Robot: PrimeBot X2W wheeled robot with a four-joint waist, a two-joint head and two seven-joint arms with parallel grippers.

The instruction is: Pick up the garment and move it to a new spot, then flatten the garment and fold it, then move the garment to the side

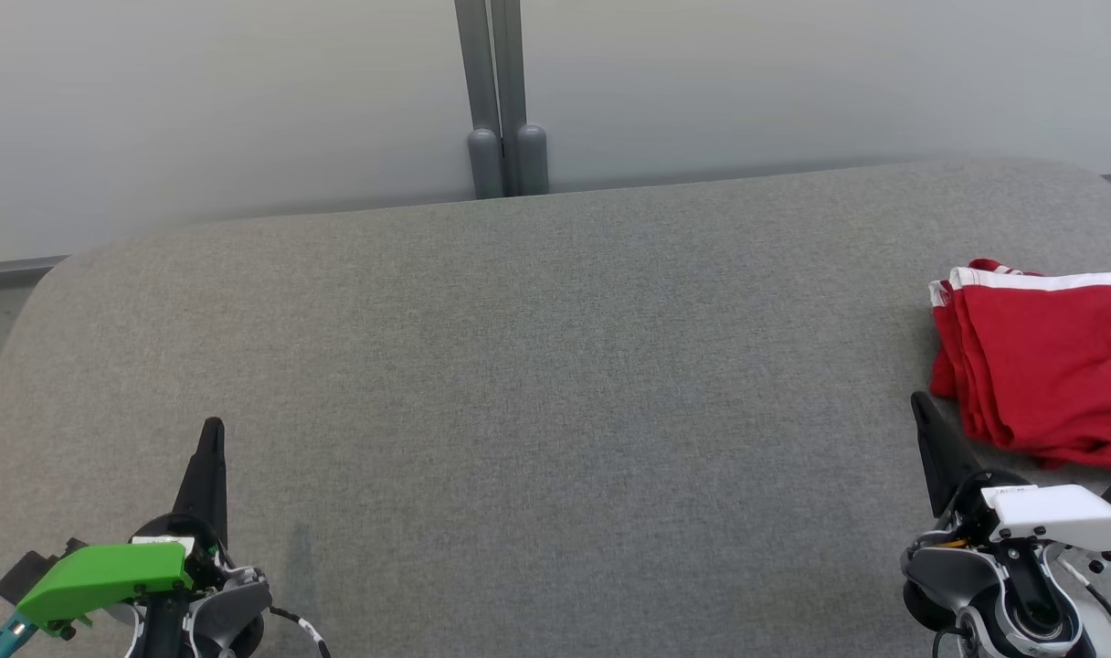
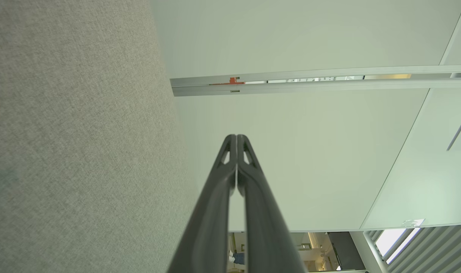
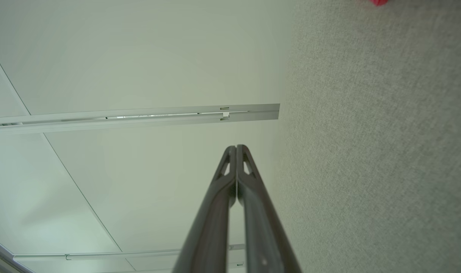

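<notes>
Your left gripper [image 1: 212, 437] sits at the lower left of the head view. Its fingers are pressed together tip to tip and grip nothing. Your right gripper [image 1: 919, 402] sits at the lower right in the same condition: fingers closed on each other, with no cloth between them.

The garment [image 1: 1040, 366] is red with white trim. It lies folded at the right side of the table [image 1: 555, 366], just beside the right gripper's tip, and the frame edge cuts it off.

A broad stretch of grey table surface lies between the two grippers and runs up to the far edge. That edge curves down into rounded corners at far left and far right. Behind it stands a pale wall [image 1: 245, 91], with a grey post [image 1: 501, 91] at mid-span.
</notes>
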